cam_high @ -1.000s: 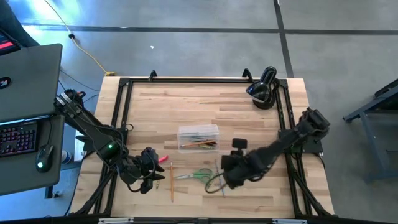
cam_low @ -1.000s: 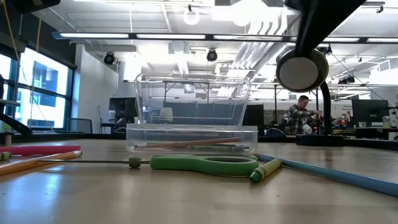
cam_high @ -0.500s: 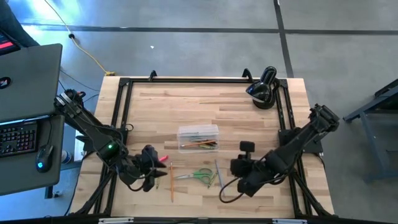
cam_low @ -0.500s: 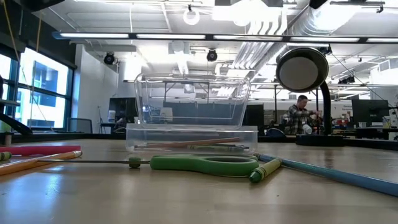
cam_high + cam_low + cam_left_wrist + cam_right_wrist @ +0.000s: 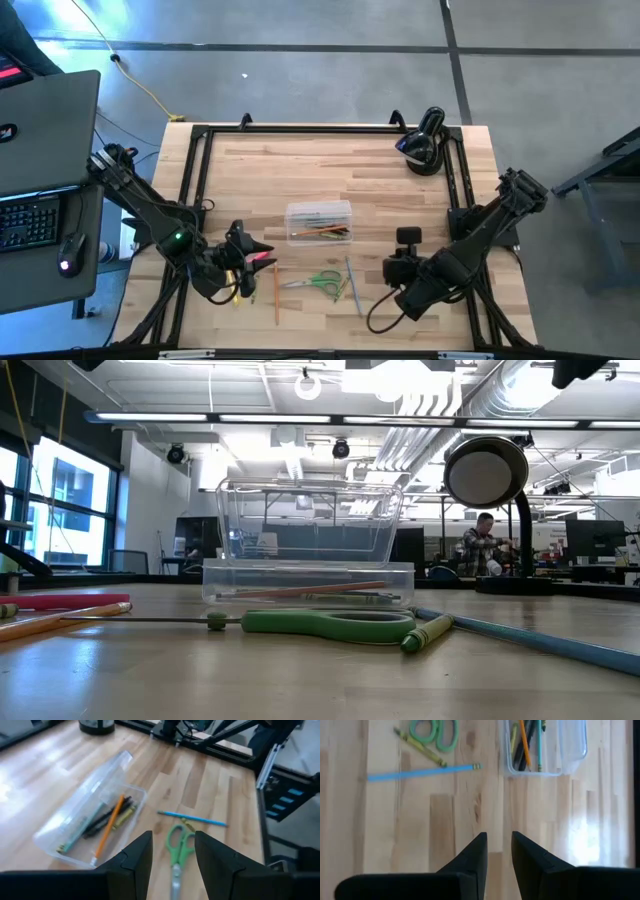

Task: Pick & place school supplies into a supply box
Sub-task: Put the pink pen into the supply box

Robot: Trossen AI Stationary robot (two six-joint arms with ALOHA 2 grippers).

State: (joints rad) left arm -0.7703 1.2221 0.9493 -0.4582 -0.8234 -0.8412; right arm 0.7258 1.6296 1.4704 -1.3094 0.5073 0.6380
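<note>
My clear shallow plastic supply box [image 5: 319, 221] sits near the middle of the wooden table, lid open and upright behind it. Inside lie an orange pencil [image 5: 108, 827], a dark pen [image 5: 102, 818] and a teal one [image 5: 80, 829], flat along its length. In front of the box, on the bare wood, the green-handled scissors [image 5: 317, 281] lie flat, with an olive-green crayon [image 5: 419, 746] just beside their handles and a long blue pencil [image 5: 420, 772] a little farther off. A pink pen [image 5: 62, 601] and a long orange pencil [image 5: 276, 292] rest to the scissors' left.
</note>
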